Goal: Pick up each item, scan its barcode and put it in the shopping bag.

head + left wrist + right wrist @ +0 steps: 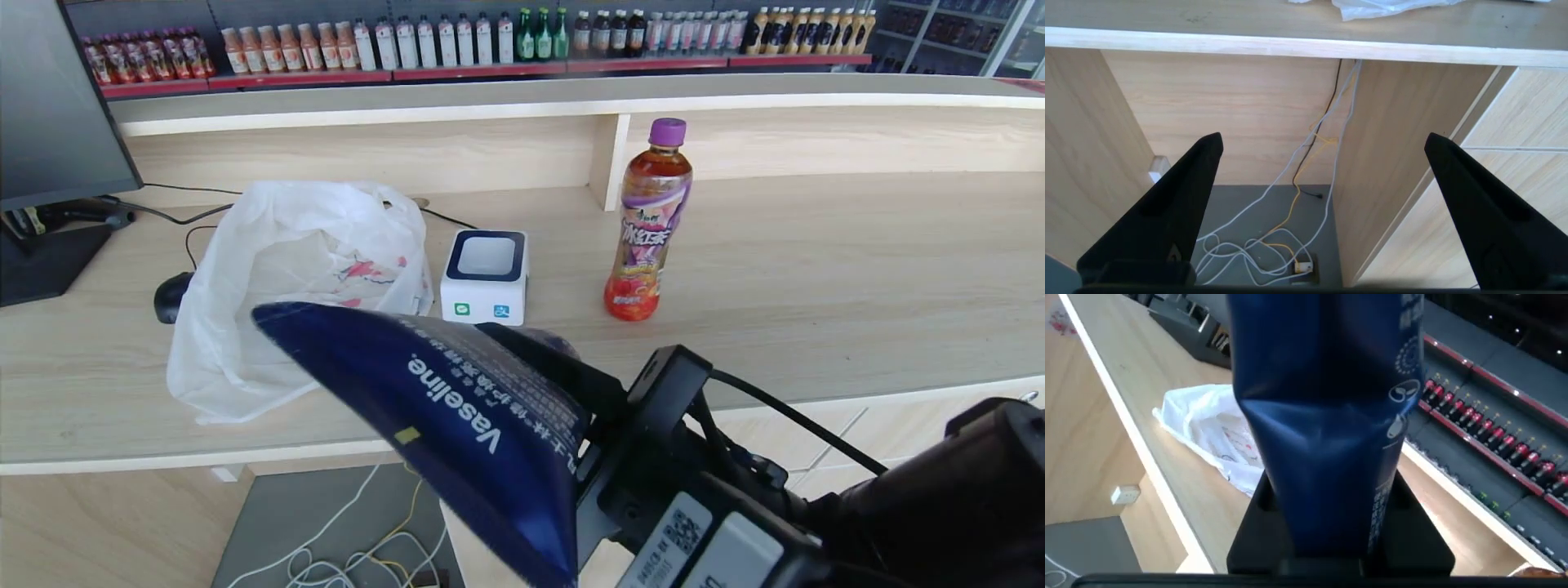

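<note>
Up close, right wrist view shows right hand (1335, 518) clamped on blue tube (1323, 416), fingers tight on both sides. Head view puts tube lower centre, in air before bench (816, 286) edge. Left wrist view: left hand (1323, 145) spread wide, holding nothing, below bench edge, cables (1266, 245) on floor. Shopping bag (286, 278) centre left on bench, scanner (485, 276) just beside, bottle (649, 220) upright further right. Bench runs on to right edge.

blue tube (457, 408): 1
tea bottle (649, 220): 1
shopping bag (286, 269): 1
scanner (485, 276): 1
mouse (171, 296): 1
monitor (57, 98): 1
</note>
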